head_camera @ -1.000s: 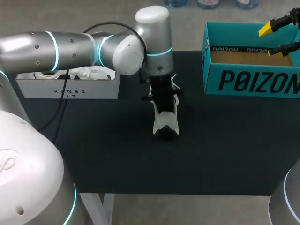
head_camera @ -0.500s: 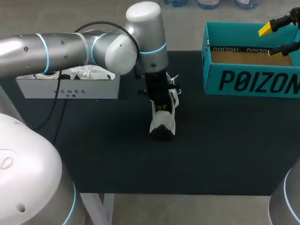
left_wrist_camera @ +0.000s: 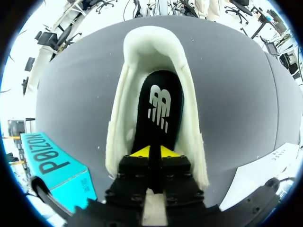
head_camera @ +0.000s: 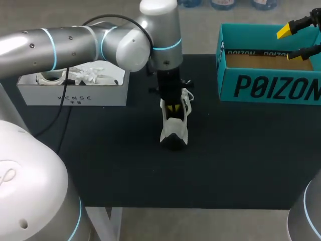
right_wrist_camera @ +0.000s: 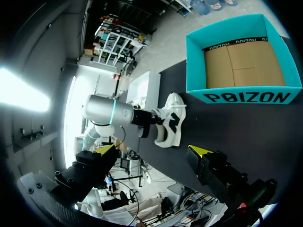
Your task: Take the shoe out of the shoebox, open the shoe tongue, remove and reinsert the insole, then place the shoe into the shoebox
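A white shoe [head_camera: 174,129] stands on the black mat in mid-table, its heel toward me. My left gripper [head_camera: 173,108] hangs in the shoe's mouth. In the left wrist view its yellow fingertips [left_wrist_camera: 140,152] stand almost together with only a thin slit, just over the near end of the black insole [left_wrist_camera: 158,109], which lies flat inside the padded collar [left_wrist_camera: 119,137]; nothing shows between them. The teal shoebox [head_camera: 271,88] stands open at the back right. My right gripper [head_camera: 299,38] hovers open above it, holding nothing, and from there I see the shoe [right_wrist_camera: 171,124] and shoebox [right_wrist_camera: 241,97].
A white open box [head_camera: 72,94] with white paper and other white things in it sits at the back left, behind my left arm [head_camera: 75,45]. A black cable hangs from that arm. The mat's front edge lies near me.
My left gripper has moved up a little within the shoe's mouth. The shoe shifted slightly left early on, then stayed. My right gripper has not moved.
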`<state>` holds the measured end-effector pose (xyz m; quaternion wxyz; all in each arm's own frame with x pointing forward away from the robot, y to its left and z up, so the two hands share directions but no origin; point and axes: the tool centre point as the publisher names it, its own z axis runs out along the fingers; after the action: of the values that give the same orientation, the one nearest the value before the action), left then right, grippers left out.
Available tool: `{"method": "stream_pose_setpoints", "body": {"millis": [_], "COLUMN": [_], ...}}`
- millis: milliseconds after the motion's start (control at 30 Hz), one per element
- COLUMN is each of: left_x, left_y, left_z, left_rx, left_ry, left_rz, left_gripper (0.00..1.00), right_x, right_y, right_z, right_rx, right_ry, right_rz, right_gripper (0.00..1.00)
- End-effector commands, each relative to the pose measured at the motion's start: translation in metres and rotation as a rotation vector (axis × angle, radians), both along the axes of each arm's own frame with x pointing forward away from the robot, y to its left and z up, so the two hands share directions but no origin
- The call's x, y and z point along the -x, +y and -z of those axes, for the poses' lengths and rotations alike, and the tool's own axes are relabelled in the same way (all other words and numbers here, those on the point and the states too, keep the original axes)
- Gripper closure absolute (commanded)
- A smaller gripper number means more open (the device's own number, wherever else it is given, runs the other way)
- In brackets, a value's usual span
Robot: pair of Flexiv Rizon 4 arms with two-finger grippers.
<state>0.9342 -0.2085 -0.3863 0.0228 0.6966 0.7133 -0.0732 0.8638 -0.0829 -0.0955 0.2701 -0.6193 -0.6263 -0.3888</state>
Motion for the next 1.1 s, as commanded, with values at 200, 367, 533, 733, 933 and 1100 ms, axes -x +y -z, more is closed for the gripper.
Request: {"method": "stream_pose_setpoints", "body": {"millis": [200, 367, 533, 733, 933, 1100], "left_x": [0.007, 0.009, 0.008, 0.003, 0.003, 0.0], "left_y": [0.003, 0.003, 0.002, -0.002, -0.005, -0.003], "left_z": [-0.011, -0.018, -0.019, -0.021, -0.028, -0.027], "left_rx": [-0.018, -0.018, -0.027, -0.03, -0.007, -0.008], "left_ry": [-0.014, -0.037, -0.042, -0.055, -0.081, -0.086], "left_rz": [-0.017, -0.03, -0.034, -0.044, -0.046, -0.057], "left_gripper": [0.0, 0.0, 0.0, 0.0, 0.0, 0.0], "right_x": [0.001, 0.001, 0.001, 0.001, 0.001, 0.001], "right_y": [0.0, 0.0, 0.0, 0.0, 0.0, 0.0], "right_z": [0.0, 0.0, 0.0, 0.0, 0.0, 0.0], "right_rx": [0.002, 0.002, 0.002, 0.002, 0.002, 0.002], "right_ry": [0.0, 0.0, 0.0, 0.0, 0.0, 0.0], "right_rz": [0.002, 0.002, 0.002, 0.002, 0.002, 0.002], "right_gripper": [0.0, 0.0, 0.0, 0.0, 0.0, 0.0]}}
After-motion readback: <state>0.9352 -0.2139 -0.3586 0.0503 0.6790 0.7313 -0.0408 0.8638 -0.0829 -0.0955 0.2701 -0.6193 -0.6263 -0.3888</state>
